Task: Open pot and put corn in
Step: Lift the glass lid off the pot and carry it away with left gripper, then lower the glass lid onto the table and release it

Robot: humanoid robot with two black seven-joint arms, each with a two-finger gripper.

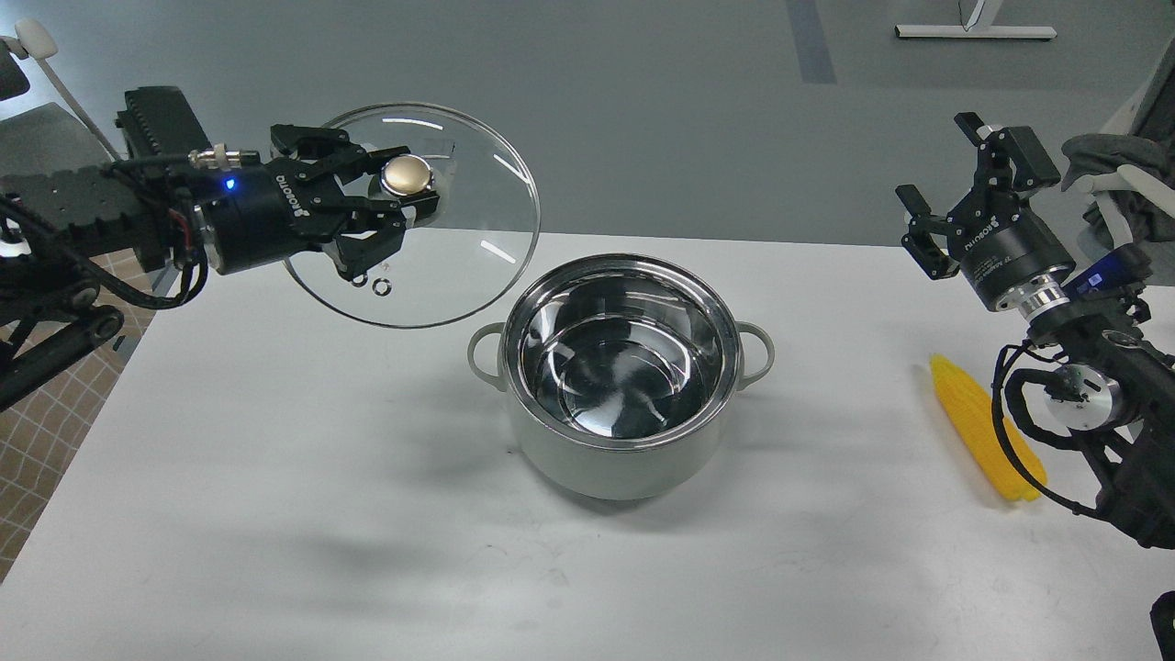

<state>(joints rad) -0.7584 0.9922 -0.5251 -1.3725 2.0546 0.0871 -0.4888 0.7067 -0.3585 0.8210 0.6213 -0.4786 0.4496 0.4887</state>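
Observation:
The pale grey-green pot [620, 459] stands uncovered at the table's middle, its shiny steel inside bare. My left gripper [399, 197] is shut on the gold knob of the glass lid [468, 239] and holds it tilted in the air, up and to the left of the pot. The yellow corn cob [973, 424] lies on the table at the right, partly behind my right arm's cable. My right gripper [945, 188] is open and empty, raised above and beyond the corn.
The white table [275, 514] has its left edge near my left arm. A chair [41, 156] and a checked cloth [46, 413] are off the table's left side. Grey floor lies beyond the far edge.

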